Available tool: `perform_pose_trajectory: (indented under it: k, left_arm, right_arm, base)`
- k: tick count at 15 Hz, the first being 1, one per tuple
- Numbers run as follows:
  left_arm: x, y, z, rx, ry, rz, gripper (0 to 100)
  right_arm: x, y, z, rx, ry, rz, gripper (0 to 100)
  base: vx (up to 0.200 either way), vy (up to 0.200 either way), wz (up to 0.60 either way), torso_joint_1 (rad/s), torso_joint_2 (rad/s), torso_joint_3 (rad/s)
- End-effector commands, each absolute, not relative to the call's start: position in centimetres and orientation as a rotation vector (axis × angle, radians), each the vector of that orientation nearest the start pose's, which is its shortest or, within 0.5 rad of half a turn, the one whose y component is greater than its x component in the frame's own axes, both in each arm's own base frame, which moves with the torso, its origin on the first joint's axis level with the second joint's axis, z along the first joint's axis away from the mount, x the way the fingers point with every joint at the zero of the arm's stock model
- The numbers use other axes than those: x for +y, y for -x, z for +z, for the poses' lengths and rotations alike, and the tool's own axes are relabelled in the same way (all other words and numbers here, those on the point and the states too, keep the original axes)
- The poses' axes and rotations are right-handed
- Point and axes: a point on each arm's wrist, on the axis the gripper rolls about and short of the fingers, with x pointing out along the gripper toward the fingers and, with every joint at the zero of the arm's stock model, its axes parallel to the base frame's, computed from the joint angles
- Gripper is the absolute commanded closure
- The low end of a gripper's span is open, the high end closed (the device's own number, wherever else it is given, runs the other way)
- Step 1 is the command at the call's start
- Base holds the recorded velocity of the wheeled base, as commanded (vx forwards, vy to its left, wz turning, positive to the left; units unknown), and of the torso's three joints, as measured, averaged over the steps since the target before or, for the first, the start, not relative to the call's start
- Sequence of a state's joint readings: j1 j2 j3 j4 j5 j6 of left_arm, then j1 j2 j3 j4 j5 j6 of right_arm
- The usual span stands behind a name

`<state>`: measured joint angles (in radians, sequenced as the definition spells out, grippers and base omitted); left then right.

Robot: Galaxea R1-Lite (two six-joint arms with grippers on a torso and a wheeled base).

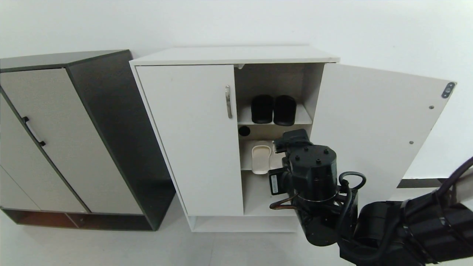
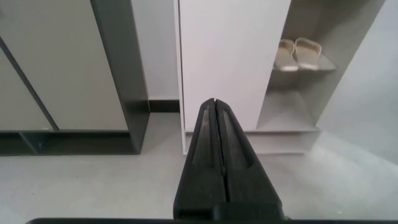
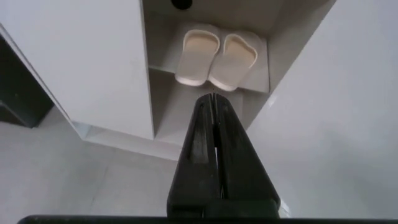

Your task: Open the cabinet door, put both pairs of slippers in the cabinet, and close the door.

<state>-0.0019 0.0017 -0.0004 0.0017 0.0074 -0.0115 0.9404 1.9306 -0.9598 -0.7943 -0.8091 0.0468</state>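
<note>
The white cabinet (image 1: 207,147) stands with its right door (image 1: 373,125) swung open and its left door (image 1: 192,136) closed. A pair of black slippers (image 1: 273,109) sits on the upper shelf. A pair of cream slippers (image 1: 261,159) (image 3: 216,56) (image 2: 301,53) lies on the middle shelf. My right gripper (image 3: 214,102) is shut and empty, hovering just in front of the cream pair; in the head view the arm (image 1: 310,173) covers part of that shelf. My left gripper (image 2: 215,106) is shut and empty, held low above the floor, back from the cabinet's front.
A dark grey cabinet (image 1: 66,140) with a closed light door stands to the left of the white one. The open right door sticks out toward me on the right side. Bare grey floor (image 2: 93,180) lies in front of both cabinets.
</note>
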Motion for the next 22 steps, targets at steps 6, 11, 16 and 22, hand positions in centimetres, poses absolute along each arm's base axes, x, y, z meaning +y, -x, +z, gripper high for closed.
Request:
perform_pose_trajectory:
  k: [6,11,16,22]
  left_arm:
    - [0.02,2.27,7.52,0.005,0.012,0.006,100]
    - [0.02,2.27,7.52,0.005,0.012,0.006,100]
    - [0.02,2.27,7.52,0.005,0.012,0.006,100]
    - [0.02,2.27,7.52,0.005,0.012,0.006,100]
  right_arm:
    - [28.13,-22.61,16.17,0.119,0.093,0.127,100]
    - [28.13,-22.61,16.15,0.120,0.094,0.127,100]
    - [28.13,-22.61,16.15,0.120,0.094,0.127,100]
    - [27.97,-22.63,16.00,0.125,0.100,0.126,100]
  base:
    - [0.000,0.000,0.00,0.090,-0.48,-0.351]
    - [0.000,0.000,0.00,0.145,-0.47,-0.325]
    - [0.000,0.000,0.00,0.189,-0.49,-0.315]
    - [0.000,0.000,0.00,0.212,-0.53,-0.314]
